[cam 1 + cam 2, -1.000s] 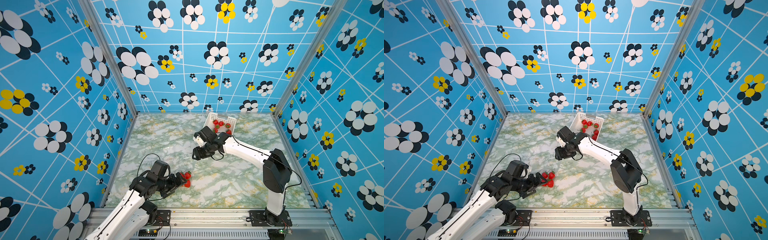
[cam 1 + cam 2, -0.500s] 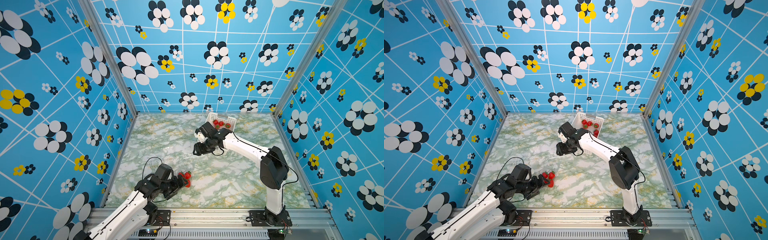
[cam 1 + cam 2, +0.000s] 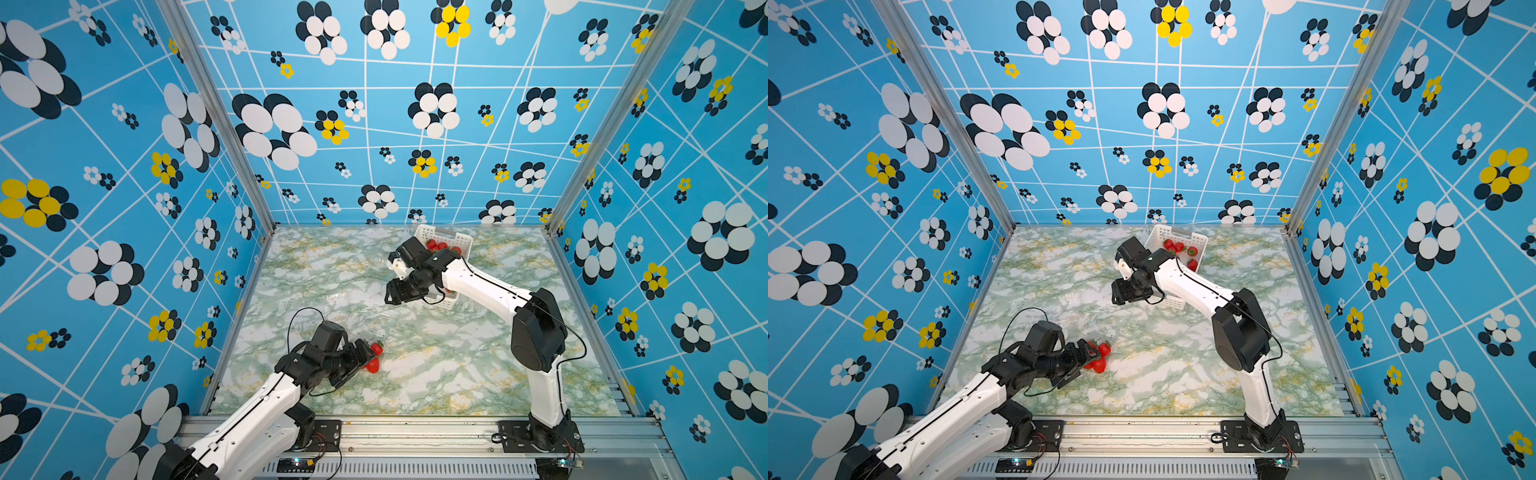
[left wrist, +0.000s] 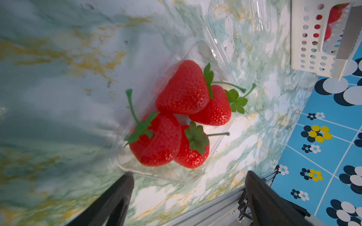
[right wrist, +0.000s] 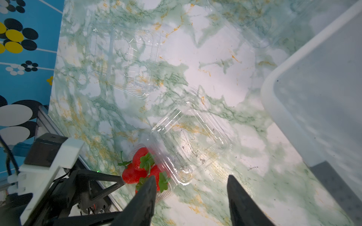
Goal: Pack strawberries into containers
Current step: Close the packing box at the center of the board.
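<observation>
Four strawberries (image 4: 182, 113) lie heaped in a clear punnet (image 4: 156, 173) on the table (image 3: 436, 374), at lower centre of the frame in both top views, their caps and stems pointing every way. The left gripper (image 4: 189, 175) stands just short of the punnet's near rim. Its jaws are spread wider than the box and nothing is between them (let go, I'd say, not grasping). My guess is it waits there because four fills this box. The lid (image 5: 188, 140), which looks hinged to the punnet, lies flat open beside it and has yet to be folded over.

The right gripper (image 3: 392, 293) hovers at mid-frame, just in front of the white basket (image 3: 446, 240), where more strawberries lie. Its fingers (image 5: 145, 195) are parted, with only marble and plastic far below showing between them, so it carries nothing. It seems placed between basket and boxes (handy for either).

From above, the clear plastic all but vanishes: there are red spots beside the left arm and a few glints, no more. The left wrist camera gives the count of four and shows the rim. The right wrist camera alone shows the lid open and an empty spare punnet (image 5: 125, 58) well apart from the full one.
</observation>
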{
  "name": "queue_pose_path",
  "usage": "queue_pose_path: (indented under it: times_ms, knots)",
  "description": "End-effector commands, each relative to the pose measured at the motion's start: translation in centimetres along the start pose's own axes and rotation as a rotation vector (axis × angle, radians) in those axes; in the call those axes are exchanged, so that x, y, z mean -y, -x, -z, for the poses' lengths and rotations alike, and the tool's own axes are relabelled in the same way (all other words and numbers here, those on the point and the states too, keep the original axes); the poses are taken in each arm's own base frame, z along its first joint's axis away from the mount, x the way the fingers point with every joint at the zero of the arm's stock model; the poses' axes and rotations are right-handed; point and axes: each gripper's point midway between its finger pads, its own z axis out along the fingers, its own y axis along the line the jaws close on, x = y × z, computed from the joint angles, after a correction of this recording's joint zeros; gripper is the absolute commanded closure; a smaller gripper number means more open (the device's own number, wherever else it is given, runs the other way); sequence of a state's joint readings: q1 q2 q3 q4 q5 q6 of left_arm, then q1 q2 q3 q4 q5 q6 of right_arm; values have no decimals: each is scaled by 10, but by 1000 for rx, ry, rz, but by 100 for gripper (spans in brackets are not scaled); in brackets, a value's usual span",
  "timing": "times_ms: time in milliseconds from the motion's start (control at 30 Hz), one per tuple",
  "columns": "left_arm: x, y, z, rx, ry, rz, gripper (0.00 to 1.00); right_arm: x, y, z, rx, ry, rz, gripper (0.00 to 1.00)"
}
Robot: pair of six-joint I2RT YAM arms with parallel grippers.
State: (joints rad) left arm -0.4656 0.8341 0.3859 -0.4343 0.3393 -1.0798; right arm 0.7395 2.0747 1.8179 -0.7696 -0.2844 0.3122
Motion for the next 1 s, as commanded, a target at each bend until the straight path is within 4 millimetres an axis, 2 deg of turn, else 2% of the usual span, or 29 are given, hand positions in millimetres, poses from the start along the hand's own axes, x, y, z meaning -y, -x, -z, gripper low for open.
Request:
queue_pose_path:
  times_ms: [0, 100, 167, 567, 967]
  knots:
    - [0, 8, -2, 26, -1, -31, 10, 8, -13, -9, -103, 17, 20, 41]
    - [2, 13, -2, 29, 4, -36, 10, 12, -14, -12, -133, 29, 42, 41]
    - [4, 15, -3, 26, 5, -42, 10, 18, -18, -23, -172, 22, 50, 41]
    - [14, 33, -2, 33, -20, -41, 10, 25, -22, -48, -227, 34, 40, 41]
    - [19, 42, -5, 28, -17, -59, 10, 43, -29, -59, -247, 6, -3, 41]
